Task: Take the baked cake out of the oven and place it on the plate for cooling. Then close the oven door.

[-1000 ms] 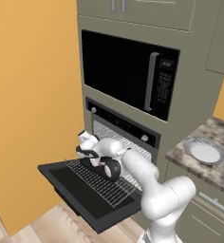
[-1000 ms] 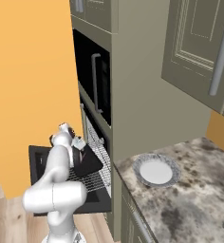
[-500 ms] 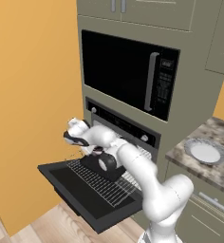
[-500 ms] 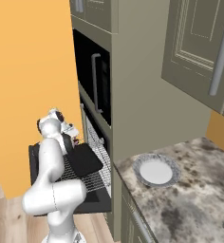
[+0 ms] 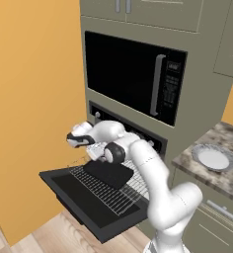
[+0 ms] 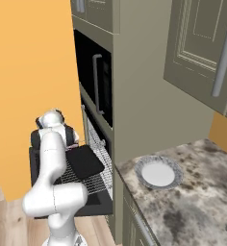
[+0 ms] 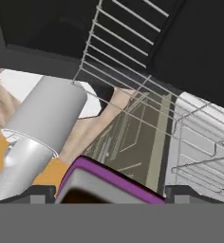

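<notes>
The baked cake (image 7: 109, 182), dark brown with a pink-purple top edge, fills the gap between my fingertips in the hand view, with the floor far behind it. My gripper (image 5: 75, 142) (image 7: 109, 192) is shut on the cake. It hangs above the left part of the open oven door (image 5: 84, 202) (image 6: 94, 205), left of the black baking tray (image 5: 108, 173) (image 6: 84, 161). The oven (image 5: 133, 131) stands open, its wire rack (image 5: 113, 195) pulled out over the door. The plate (image 5: 213, 157) (image 6: 157, 173) lies on the speckled counter to the right, with nothing on it.
A black microwave (image 5: 128, 74) with a silver handle sits directly above the oven. An orange wall (image 5: 29, 99) closes the left side. The stone counter (image 6: 192, 202) runs right of the oven column, with upper cabinets (image 6: 202, 57) above it.
My hand has lifted off the baking tray and swung up and to the left, carrying the cake out over the left part of the door. The tray, rack and door stayed put.
</notes>
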